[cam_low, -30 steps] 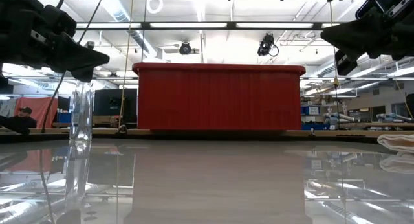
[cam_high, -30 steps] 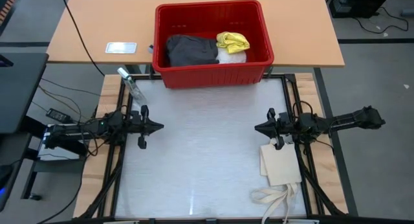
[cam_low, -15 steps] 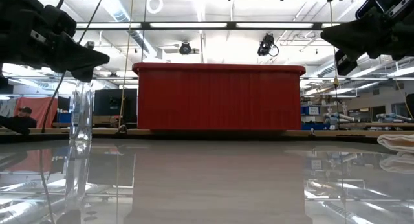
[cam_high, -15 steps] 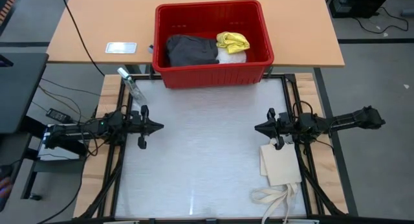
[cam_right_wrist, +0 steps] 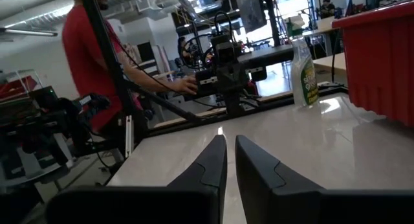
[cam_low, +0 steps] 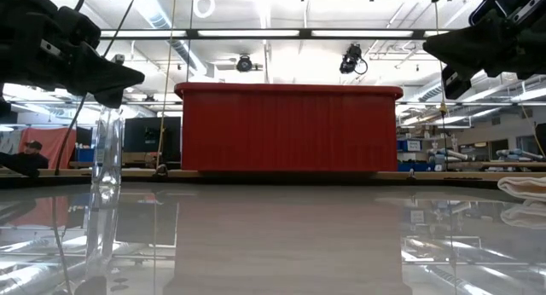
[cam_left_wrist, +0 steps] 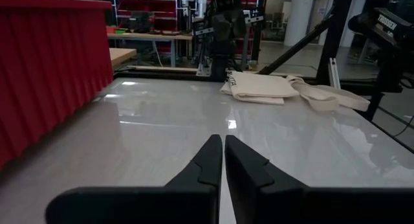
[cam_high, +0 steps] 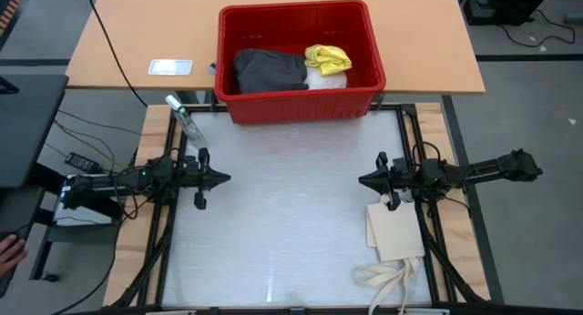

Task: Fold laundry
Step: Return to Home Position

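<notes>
The laundry lies in a red bin (cam_high: 301, 106) at the table's far edge: a dark grey piece (cam_high: 271, 70), a yellow piece (cam_high: 328, 57) and a white piece (cam_high: 326, 78) beneath the yellow. My left gripper (cam_high: 228, 177) hovers level above the table's left side, shut, with nothing between its fingers (cam_left_wrist: 223, 143). My right gripper (cam_high: 361, 180) hovers level on the right side, facing the left one, slightly open and with nothing in it (cam_right_wrist: 231, 141). Both are well short of the bin (cam_low: 288, 129).
A flat cream tote bag (cam_high: 393, 228) lies below my right arm, its long straps (cam_high: 387, 280) trailing to the near edge. A clear spray bottle (cam_high: 185, 119) stands at the far left corner. A person in red (cam_right_wrist: 97, 56) is beside the table's left side.
Both arms have kept still. A person's hand has come into sight at the left edge of the high view, off the table.
</notes>
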